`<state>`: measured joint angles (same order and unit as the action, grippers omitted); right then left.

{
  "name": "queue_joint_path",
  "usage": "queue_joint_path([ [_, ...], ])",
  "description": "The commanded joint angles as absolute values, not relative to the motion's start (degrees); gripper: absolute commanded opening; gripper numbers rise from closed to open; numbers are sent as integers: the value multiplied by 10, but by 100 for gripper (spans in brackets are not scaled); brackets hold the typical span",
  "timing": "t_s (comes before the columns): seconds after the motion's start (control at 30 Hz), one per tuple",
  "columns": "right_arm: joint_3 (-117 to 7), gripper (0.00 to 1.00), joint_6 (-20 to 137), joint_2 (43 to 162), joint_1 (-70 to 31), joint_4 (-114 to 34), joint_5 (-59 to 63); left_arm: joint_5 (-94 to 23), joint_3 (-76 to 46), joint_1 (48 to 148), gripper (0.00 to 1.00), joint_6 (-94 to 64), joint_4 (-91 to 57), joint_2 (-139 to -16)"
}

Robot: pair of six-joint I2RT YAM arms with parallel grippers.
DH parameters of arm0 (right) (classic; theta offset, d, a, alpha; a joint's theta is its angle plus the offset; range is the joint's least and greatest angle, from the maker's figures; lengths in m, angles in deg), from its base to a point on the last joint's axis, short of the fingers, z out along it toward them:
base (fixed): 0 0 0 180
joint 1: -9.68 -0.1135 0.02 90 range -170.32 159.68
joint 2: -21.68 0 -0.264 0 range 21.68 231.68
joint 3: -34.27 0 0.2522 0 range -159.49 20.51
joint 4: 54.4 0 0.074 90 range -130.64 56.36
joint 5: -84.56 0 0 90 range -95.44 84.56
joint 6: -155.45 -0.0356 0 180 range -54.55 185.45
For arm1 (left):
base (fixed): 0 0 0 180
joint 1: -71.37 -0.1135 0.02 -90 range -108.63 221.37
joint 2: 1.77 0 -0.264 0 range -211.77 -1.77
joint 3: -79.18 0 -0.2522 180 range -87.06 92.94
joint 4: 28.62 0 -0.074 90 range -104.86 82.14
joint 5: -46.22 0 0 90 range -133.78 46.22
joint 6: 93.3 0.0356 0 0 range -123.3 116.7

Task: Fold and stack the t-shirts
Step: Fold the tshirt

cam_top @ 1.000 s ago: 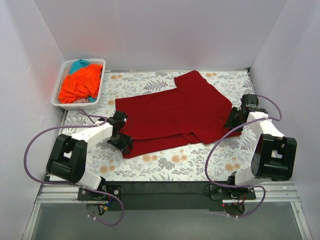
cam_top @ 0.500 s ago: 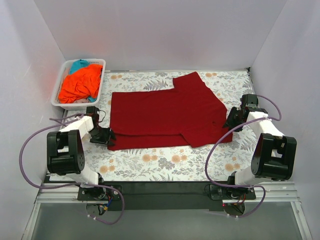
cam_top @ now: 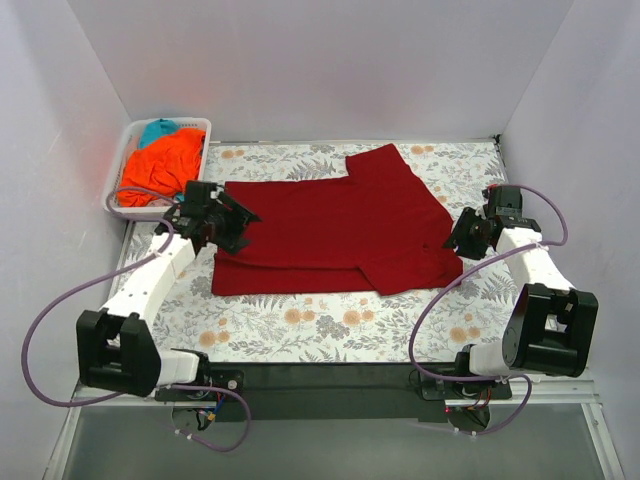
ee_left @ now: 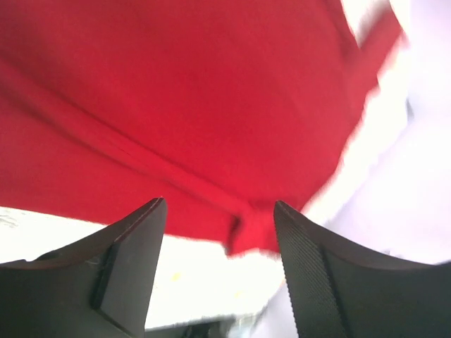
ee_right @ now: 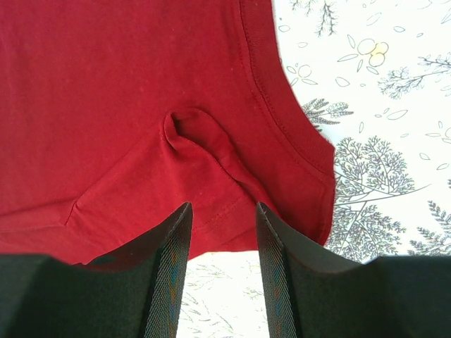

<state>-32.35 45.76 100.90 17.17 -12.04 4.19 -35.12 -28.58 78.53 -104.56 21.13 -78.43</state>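
Gaping empty, the left end effector [ee_left: 218, 204] and right end effector [ee_right: 223, 205] are hovering at opposite edges of the dark red t-shirt [cam_top: 330, 225].

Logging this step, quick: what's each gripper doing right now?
Left gripper: open, holding nothing.
Right gripper: open, over the dark red t-shirt, holding nothing.

Left wrist view was pretty smeared, so the dark red shirt [ee_left: 176, 91] was just a red blur running off the top and left edges. From above, the teal shirt [cam_top: 157, 130] sat mostly buried under the orange shirt [cam_top: 160, 168] in the basket [cam_top: 204, 160]. The left gripper [cam_top: 243, 228] covered part of the dark red shirt's left edge, well above it.
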Motion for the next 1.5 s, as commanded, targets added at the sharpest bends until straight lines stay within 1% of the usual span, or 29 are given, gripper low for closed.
queue_joint_path([
  [0.0,-338,48,460,1013,172,-110,55,-321,-341,866,62,-1103,151,-749],
  [0.03,-337,48,460,1016,172,-109,60,-320,-349,923,63,-1137,134,-754],
  [0.1,-335,48,460,1021,172,-108,62,-336,-339,987,65,-1162,114,-779],
  [0.13,-334,48,463,1024,172,-107,62,-340,-329,1046,66,-1167,109,-821],
  [0.17,-332,48,462,1023,172,-107,61,-349,-316,1076,66,-1171,105,-844],
  [0.2,-328,48,462,1023,172,-107,61,-354,-297,1102,67,-1171,98,-873],
  [0.23,-328,48,463,1020,172,-107,59,-360,-258,1151,67,-1169,97,-924],
  [0.27,-327,48,462,1019,171,-107,57,-366,-234,1171,67,-1165,98,-955],
  [0.3,-326,48,462,1018,172,-106,56,-370,-213,1186,66,-1162,103,-982],
  [0.33,-327,48,460,1017,172,-105,55,-372,-165,1212,64,-1162,112,-1007],
  [0.37,-327,48,460,1016,172,-105,55,-373,-142,1221,62,-1164,128,-1060],
  [0.43,-331,48,459,1014,172,-101,53,-377,-97,1237,58,-1164,160,-1102],
  [0.47,-332,48,460,1015,172,-101,52,-381,-70,1241,58,-1164,162,-1126],
  [0.53,-336,48,462,1017,172,-100,48,-396,-50,1253,56,-1169,161,-1144],
  [0.7,-340,48,462,1021,172,-98,46,-383,-33,1261,45,-1184,148,-1190],
  [0.77,-341,48,463,1023,172,-99,48,-375,-34,1263,43,-1187,141,-1195],
  [1.1,-340,48,465,1029,171,-98,40,-352,-25,1277,43,-1196,138,-1220],
  [1.2,-339,48,465,1030,172,-98,36,-352,-26,1277,40,-1198,135,-1224],
  [1.23,-338,48,466,1030,172,-98,35,-351,-26,1277,36,-1198,134,-1224],
  [1.27,-338,48,466,1029,172,-98,35,-350,-21,1277,34,-1198,134,-1224],
  [1.33,-338,48,466,1031,172,-99,37,-352,-17,1277,28,-1197,134,-1226],
  [1.37,-338,48,465,1030,172,-98,36,-351,-15,1277,19,-1196,134,-1225],
  [1.43,-338,48,466,1030,172,-98,35,-356,-13,1277,12,-1193,134,-1224],
  [1.47,-338,48,466,1029,172,-98,35,-359,-13,1277,5,-1192,134,-1222],
])
